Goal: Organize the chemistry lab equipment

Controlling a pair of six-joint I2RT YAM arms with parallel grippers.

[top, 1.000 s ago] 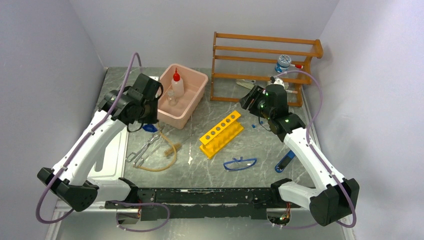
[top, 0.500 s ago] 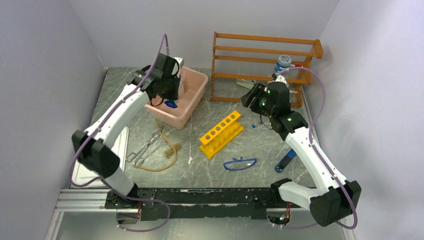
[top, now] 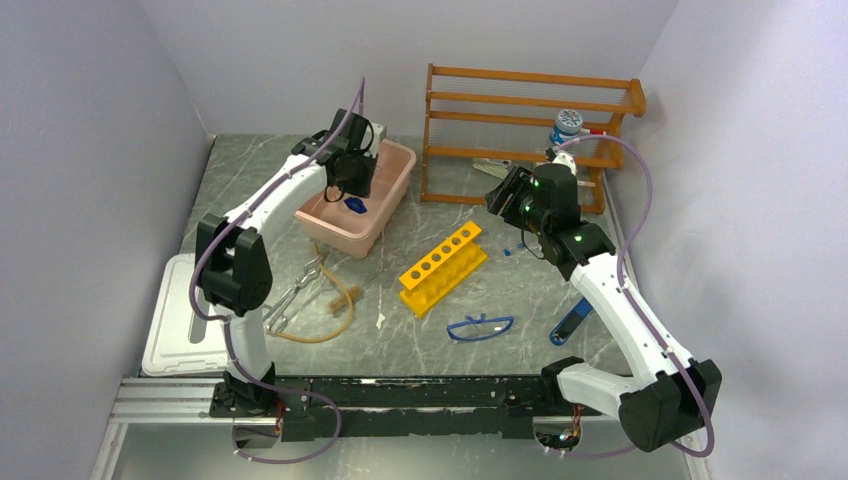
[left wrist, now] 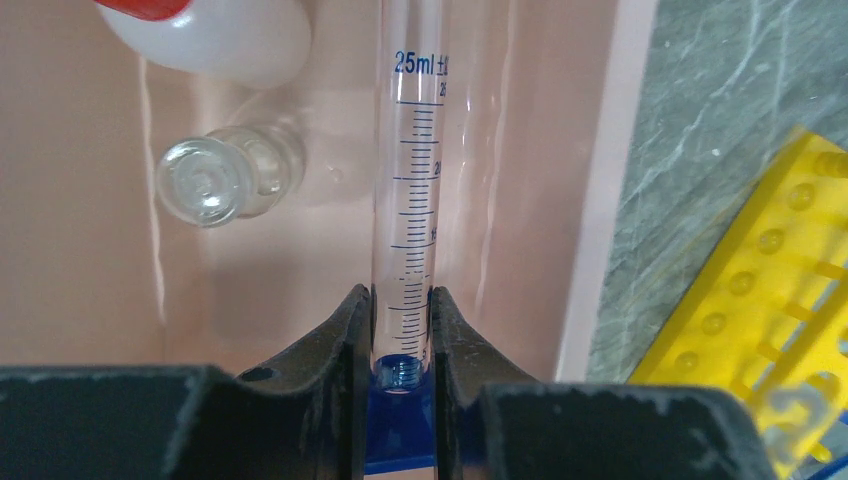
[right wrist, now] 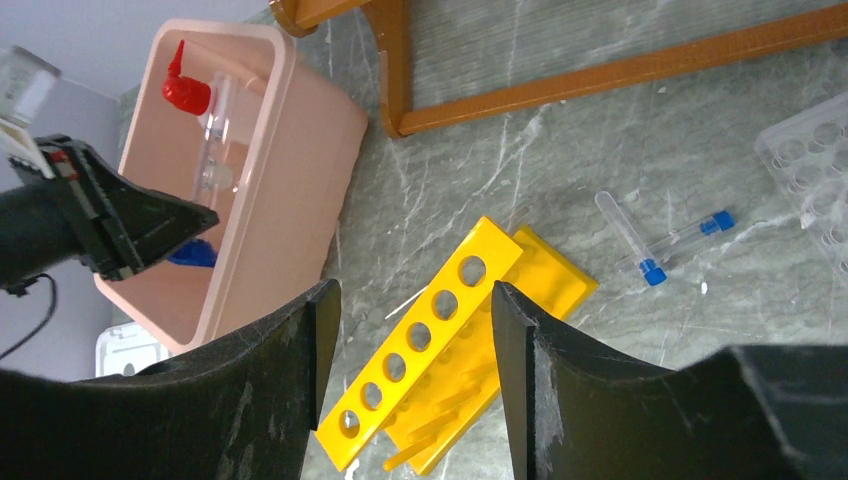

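"Left wrist view: how far along?"
"Early, I'd say. Left claw (left wrist: 400,310) clamped on the cylinder (left wrist: 410,180), over the tub (top: 340,235); bottle (left wrist: 215,35) and beaker (left wrist: 215,180) inside it. Rack (top: 443,267), goggles (top: 480,326), tongs (top: 290,298), tubing (top: 335,310) lie outside the tub; right claw (right wrist: 412,300) apart, empty"

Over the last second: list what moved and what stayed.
The left gripper, jaws shut on the graduated cylinder, carried it from near the tongs towards the back and over the pink tub. The right gripper, yellow rack, goggles and tubing stayed put.
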